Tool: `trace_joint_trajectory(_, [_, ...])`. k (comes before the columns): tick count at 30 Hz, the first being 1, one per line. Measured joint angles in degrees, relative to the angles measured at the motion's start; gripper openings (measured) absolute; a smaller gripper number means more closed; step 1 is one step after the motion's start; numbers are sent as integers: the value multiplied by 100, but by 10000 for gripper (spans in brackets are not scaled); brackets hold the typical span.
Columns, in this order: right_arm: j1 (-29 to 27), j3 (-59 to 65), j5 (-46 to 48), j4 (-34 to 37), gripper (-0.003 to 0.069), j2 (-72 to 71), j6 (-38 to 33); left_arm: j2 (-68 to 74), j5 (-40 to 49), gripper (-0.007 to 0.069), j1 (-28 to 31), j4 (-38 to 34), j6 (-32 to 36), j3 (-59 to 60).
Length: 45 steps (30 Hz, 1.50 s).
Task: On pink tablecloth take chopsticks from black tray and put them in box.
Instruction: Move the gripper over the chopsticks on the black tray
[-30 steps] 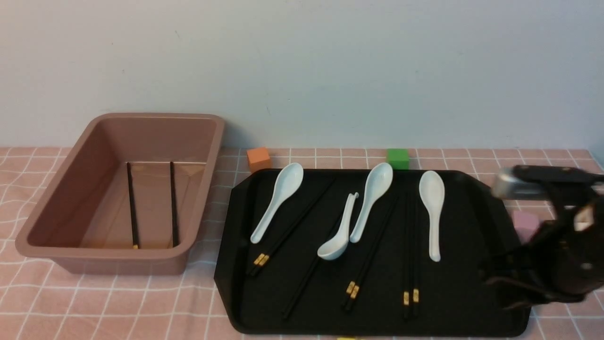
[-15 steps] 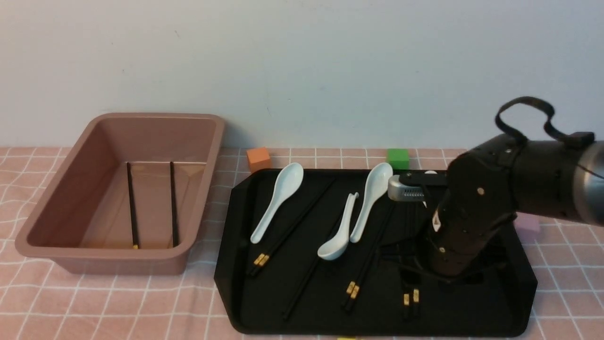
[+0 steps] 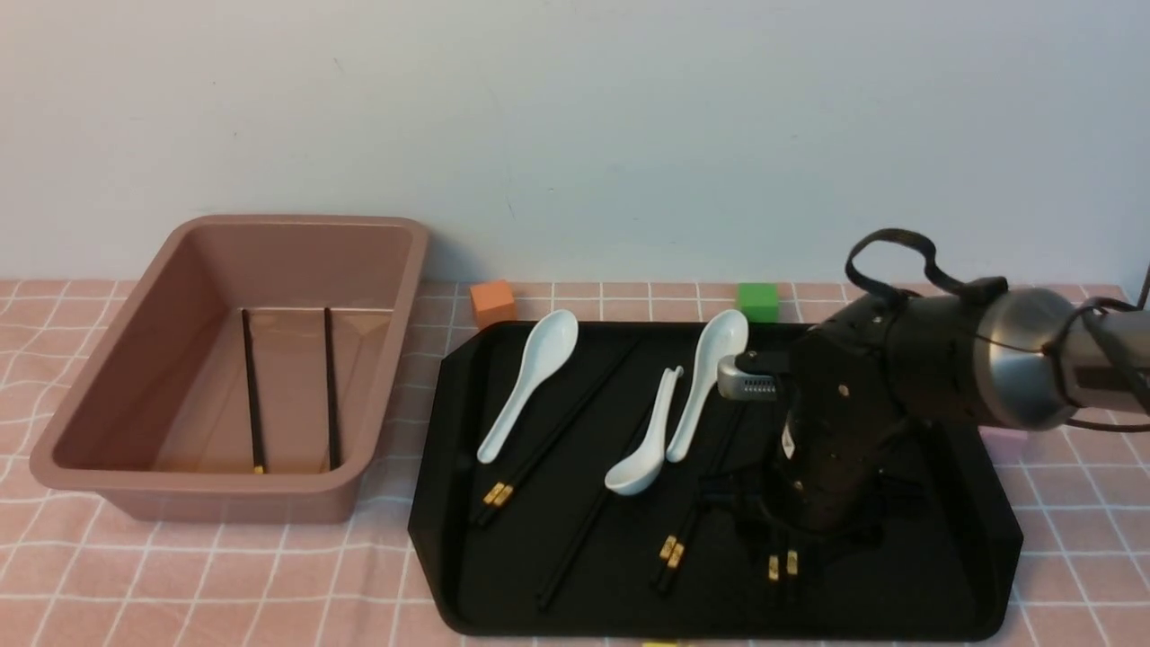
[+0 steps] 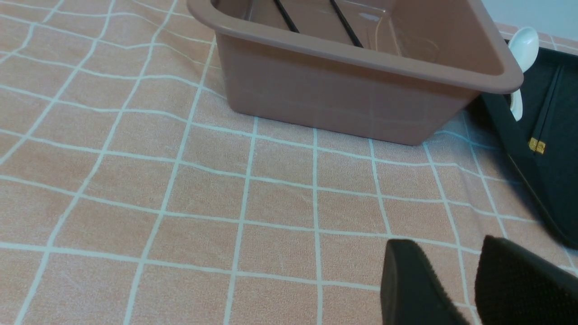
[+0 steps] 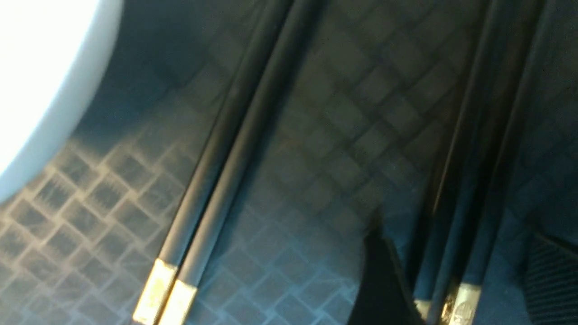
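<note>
We have our right gripper (image 5: 456, 266) spread wide, holding nothing, its fingers astride the rightmost chopsticks (image 5: 478, 171), which lie lengthwise toward the black tray's (image 3: 719, 622) near edge, so our nearer right arm need only close across them.

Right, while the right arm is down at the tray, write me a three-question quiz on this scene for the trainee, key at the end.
1. How many chopsticks lie in the box?
2. True or false: the green cube sits inside the black tray.
3. Which lies between the fingers of the right end effector: (a) a white spoon, (b) a pair of chopsticks, (c) the orange cube?

Key: 1. two; 2. false, it is beyond the tray's far edge; 3. b, with the fingers apart on either side of the pair.
</note>
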Motion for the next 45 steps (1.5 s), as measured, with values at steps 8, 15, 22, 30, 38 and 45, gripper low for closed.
trace_joint_trajectory(8, [0, -72, -35, -23, 386, 91, 72, 0, 0, 239, 0, 0, 0, 0])
trace_joint_trajectory(15, [0, -87, -38, -33, 285, 118, 72, 0, 0, 239, 0, 0, 0, 0])
trace_joint_trajectory(22, [-5, -94, -16, -78, 138, 118, -20, 0, 0, 239, 0, 0, 0, 0])
trace_joint_trajectory(30, [-5, -58, 146, -1, 139, -32, -39, 0, 0, 239, 0, 0, 0, 0])
trace_joint_trajectory(38, [-5, 24, 998, 19, 139, -1199, -72, 0, 0, 239, 0, 0, 0, 0])
trace_joint_trajectory(45, [268, -139, 1081, 30, 139, -2283, -223, 0, 0, 239, 0, 0, 0, 0])
